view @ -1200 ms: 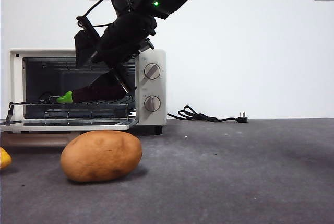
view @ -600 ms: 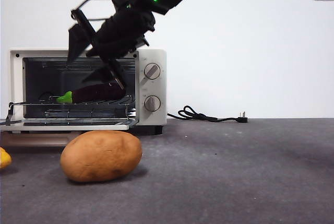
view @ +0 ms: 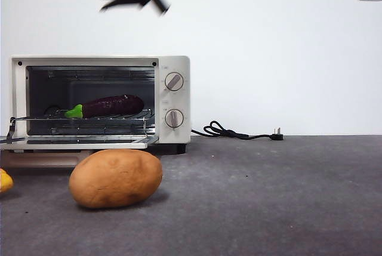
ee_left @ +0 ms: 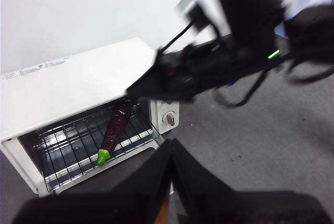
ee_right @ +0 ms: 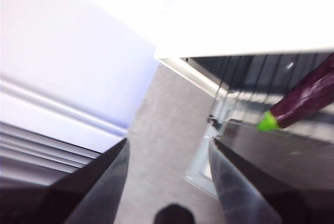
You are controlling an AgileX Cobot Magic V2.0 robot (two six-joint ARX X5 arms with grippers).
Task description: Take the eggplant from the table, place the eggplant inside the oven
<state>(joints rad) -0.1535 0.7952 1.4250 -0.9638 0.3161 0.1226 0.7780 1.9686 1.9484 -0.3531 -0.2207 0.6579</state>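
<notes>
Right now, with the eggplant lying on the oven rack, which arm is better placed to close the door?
Probably the right: its part-open pincer is rising well above the oven. The left pincer, shut, sits farther back.

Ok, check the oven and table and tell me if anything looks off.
Nothing stands out. The eggplant lies flat along the wire rack inside the open oven, stem end toward the side away from the knobs. A potato sits on the table in front, intact.

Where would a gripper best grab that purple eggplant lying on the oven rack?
Probably around the eggplant's thick purple middle, coming in through the oven's open front. It lies lengthwise across the wire rack, green stem to one side, so its slim width should fit between the jaws.
</notes>
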